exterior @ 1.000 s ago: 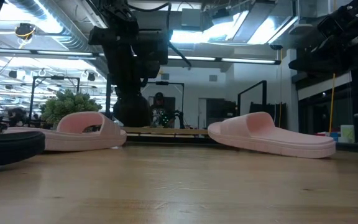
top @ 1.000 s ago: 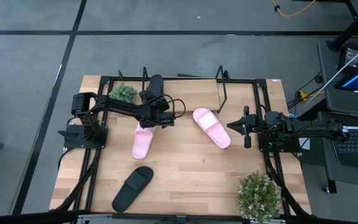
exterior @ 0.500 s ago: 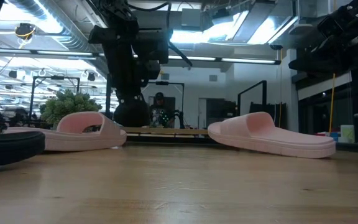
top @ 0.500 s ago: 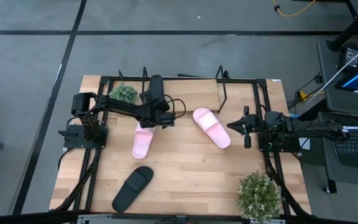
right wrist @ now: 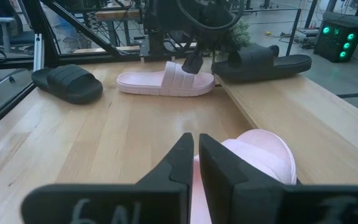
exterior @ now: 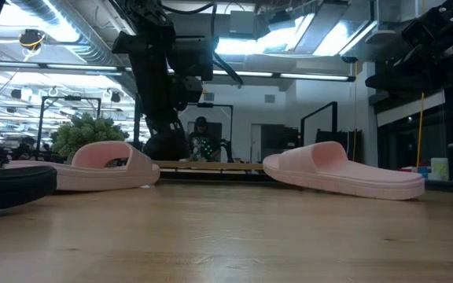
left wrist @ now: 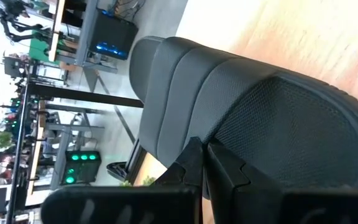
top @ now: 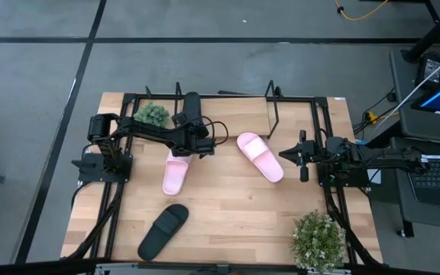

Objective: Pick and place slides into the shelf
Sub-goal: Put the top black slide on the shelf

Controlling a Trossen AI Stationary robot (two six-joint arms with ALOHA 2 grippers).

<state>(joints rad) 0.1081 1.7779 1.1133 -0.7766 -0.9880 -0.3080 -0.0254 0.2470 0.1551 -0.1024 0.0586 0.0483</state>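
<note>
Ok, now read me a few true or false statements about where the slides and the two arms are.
1. Two pink slides lie on the table, the left pink slide and the right pink slide. True.
2. The right gripper holds a pink slide in the air. False: it holds nothing.
3. The loose black slide lies far from both arms. True.
4. All four slides are in the shelf. False: only the shelved black slide rests on its board.
5. The left gripper has wide-open jaws. False: they are shut.
</note>
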